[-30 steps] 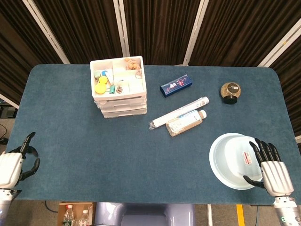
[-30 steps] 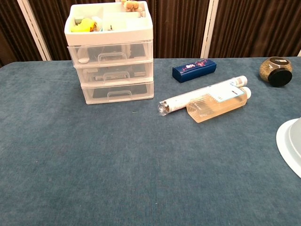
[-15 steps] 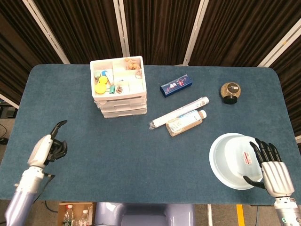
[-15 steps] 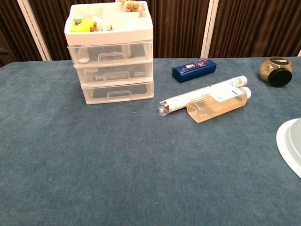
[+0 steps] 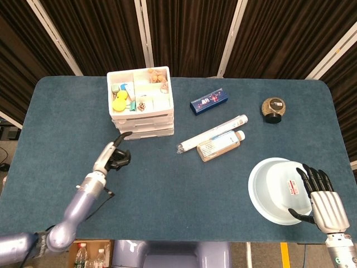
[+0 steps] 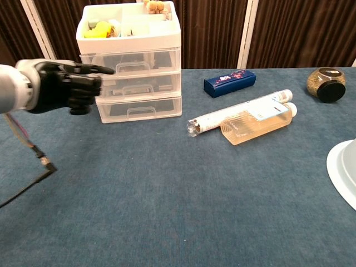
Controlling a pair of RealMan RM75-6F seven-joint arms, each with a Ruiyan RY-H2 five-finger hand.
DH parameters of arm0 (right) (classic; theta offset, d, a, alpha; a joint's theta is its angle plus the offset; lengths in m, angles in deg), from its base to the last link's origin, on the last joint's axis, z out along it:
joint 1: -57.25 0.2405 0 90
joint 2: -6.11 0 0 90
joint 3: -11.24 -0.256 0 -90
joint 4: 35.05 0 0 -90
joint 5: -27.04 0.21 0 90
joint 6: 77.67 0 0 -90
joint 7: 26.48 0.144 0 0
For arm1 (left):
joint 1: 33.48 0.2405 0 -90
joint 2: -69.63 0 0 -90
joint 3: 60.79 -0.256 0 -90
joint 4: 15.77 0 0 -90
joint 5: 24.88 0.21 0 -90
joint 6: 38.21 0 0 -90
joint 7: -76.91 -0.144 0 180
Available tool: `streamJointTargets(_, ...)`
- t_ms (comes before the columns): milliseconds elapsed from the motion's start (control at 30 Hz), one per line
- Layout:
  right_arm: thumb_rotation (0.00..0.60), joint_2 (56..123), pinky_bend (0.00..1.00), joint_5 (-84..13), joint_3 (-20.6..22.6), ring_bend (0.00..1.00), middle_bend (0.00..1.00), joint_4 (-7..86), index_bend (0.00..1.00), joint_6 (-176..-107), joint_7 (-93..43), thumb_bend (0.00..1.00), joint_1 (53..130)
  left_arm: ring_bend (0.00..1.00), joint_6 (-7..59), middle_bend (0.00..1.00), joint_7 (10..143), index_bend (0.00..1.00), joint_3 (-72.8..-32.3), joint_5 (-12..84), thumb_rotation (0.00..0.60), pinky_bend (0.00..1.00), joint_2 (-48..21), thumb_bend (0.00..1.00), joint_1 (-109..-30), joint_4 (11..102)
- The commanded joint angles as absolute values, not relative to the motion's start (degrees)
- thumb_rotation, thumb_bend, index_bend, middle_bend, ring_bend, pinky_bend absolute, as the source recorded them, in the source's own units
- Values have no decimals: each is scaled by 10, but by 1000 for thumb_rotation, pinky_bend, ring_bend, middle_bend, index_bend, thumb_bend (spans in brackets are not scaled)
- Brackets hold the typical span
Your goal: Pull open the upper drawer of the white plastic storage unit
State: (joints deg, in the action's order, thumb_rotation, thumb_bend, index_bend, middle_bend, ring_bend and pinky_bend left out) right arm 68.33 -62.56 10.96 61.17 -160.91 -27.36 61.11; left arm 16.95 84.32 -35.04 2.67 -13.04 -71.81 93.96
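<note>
The white plastic storage unit [image 5: 143, 119] [image 6: 139, 105] stands at the back left of the table, with an open tray of small items on top. All three drawers are pushed in, including the upper drawer [image 6: 150, 60]. My left hand [image 5: 113, 155] [image 6: 61, 86] hovers just in front of the unit's left side. One finger points at the upper drawer front and the others are curled in, holding nothing. Whether the fingertip touches the drawer I cannot tell. My right hand [image 5: 324, 205] hovers level with fingers apart at the front right.
A pale blue bowl [image 5: 273, 187] [image 6: 345, 169] sits beside my right hand. A blue box [image 5: 209, 100] [image 6: 229, 82], a white tube [image 5: 215, 132], a flat bottle [image 5: 220, 146] and a brown jar [image 5: 273, 109] [image 6: 326, 83] lie right of the unit.
My left arm has swung from the table's front left edge up toward the storage unit, and the hand now shows in the chest view. The right hand has not moved.
</note>
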Motion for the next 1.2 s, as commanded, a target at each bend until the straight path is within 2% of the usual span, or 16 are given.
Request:
streamJointTargets(33, 600, 683, 0, -626, 110, 0, 0, 613, 0, -1608, -273, 147, 611, 922, 163, 987, 848, 107, -337, 2, 600, 867, -156, 712, -741, 916)
streamJointTargets(500, 600, 678, 0, -623, 110, 0, 0, 619, 0, -1605, -262, 146, 612, 923, 170, 988, 875, 108, -318, -12, 600, 867, -240, 712, -778, 831)
streamJointTargets(1200, 600, 677, 0, -623, 110, 0, 0, 621, 0, -1607, -259, 146, 611, 924, 187, 987, 870, 108, -295, 1, 600, 867, -295, 712, -804, 774)
